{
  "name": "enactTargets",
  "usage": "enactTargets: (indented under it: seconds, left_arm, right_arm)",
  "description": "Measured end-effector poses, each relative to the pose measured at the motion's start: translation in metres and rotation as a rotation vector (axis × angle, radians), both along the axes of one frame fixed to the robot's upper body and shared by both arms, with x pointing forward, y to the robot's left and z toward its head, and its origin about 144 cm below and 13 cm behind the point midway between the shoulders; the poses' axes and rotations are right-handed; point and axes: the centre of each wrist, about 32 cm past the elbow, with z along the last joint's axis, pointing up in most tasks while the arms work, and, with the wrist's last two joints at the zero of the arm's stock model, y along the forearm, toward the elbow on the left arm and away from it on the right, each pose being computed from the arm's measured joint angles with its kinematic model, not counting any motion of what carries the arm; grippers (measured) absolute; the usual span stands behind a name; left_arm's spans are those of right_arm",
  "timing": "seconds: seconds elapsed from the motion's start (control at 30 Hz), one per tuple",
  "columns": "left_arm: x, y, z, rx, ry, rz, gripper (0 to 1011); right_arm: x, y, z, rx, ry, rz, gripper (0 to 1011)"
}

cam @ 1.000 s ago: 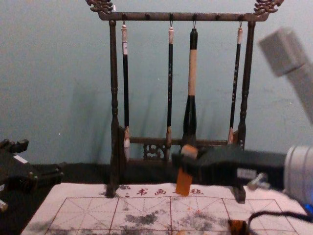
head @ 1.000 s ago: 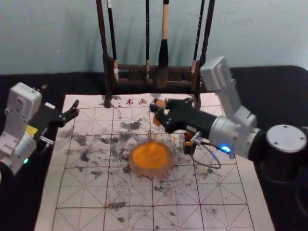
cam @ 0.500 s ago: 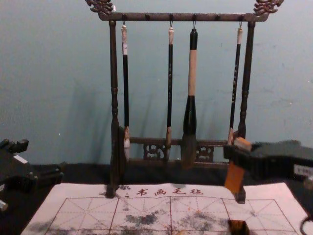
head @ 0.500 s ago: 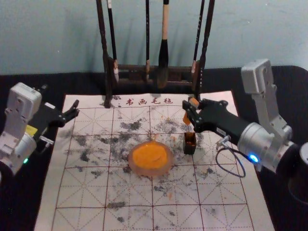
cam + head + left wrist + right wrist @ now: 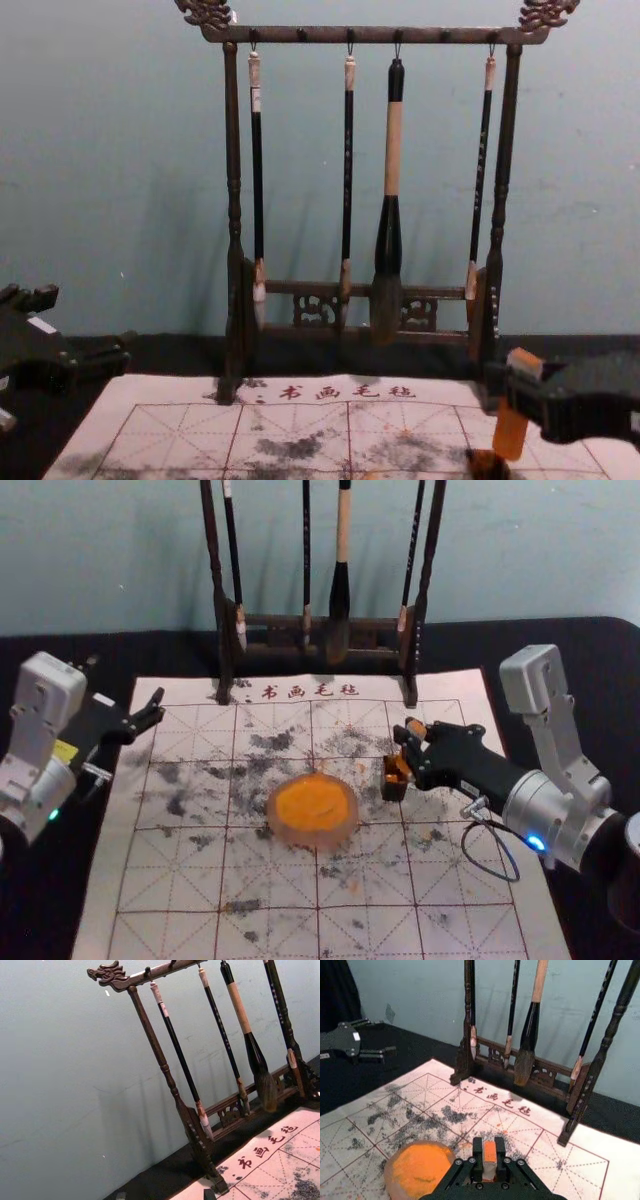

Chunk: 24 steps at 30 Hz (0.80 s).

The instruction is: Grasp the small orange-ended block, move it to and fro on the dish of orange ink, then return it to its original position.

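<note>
The dish of orange ink [image 5: 313, 805] sat nearest, on a gridded mat [image 5: 270, 935] spread over the desk. Just to its right and slightly farther back stood a small dark holder [image 5: 394, 788]. Above that holder, to the dish's right, was the block [image 5: 510, 432], slightly tilted, its orange end pointing down close to the opening. The right gripper [image 5: 489, 1154] was clenched on the block's upper part. The left gripper [image 5: 158, 707], idle and empty, was well to the dish's left and farther back, its fingers apart. Behind the dish stood a rack [image 5: 280, 623] of hanging brushes [image 5: 387, 240].

The rubbing in the ink was probably finished, and the return well along; lining the block up, lowering it fully into the holder and letting go seemed left to do.
</note>
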Motion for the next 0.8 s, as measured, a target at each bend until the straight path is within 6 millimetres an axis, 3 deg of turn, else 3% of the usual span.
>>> enactTargets:
  seconds: [0.8]
  left_arm:
    - [0.0, 0.0, 0.0, 0.0, 0.0, 0.0, 1001]
  right_arm:
    - [0.0071, 0.006, -0.0105, -0.024, 0.017, -0.007, 110]
